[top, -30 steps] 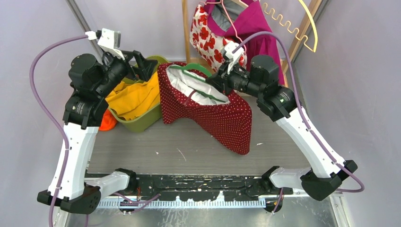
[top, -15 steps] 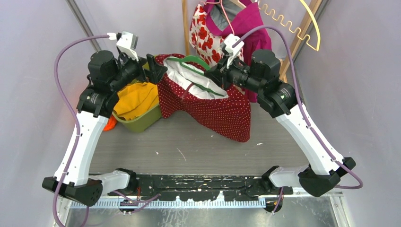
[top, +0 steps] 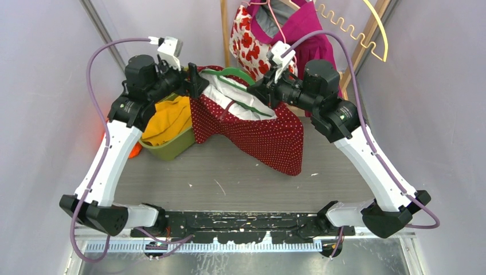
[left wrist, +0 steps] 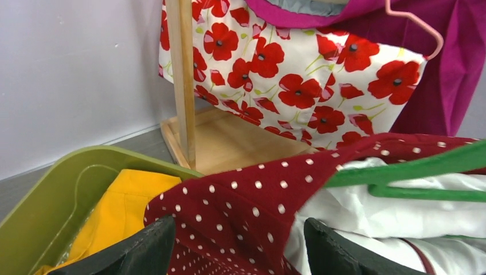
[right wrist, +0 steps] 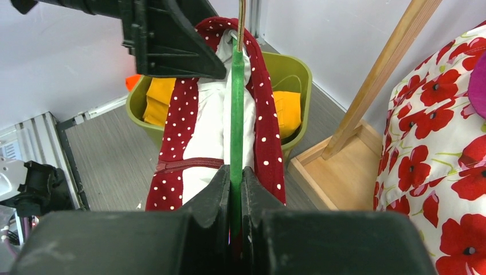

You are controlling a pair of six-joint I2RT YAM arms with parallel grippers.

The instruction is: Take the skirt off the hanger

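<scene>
At the waistband of the dark red polka-dot cloth skirt, now straddles the edge with wide-open left gripper, just swung in. Clamps thin green plastic hanger tight in right gripper, with skirt on it over the table. Looks ready to pinch and pull off.

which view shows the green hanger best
Top external: the green hanger shows its arc and lower bar inside the skirt. Right wrist sees it edge-on, clamped in the right end effector. Left wrist catches only part at the right edge.
</scene>
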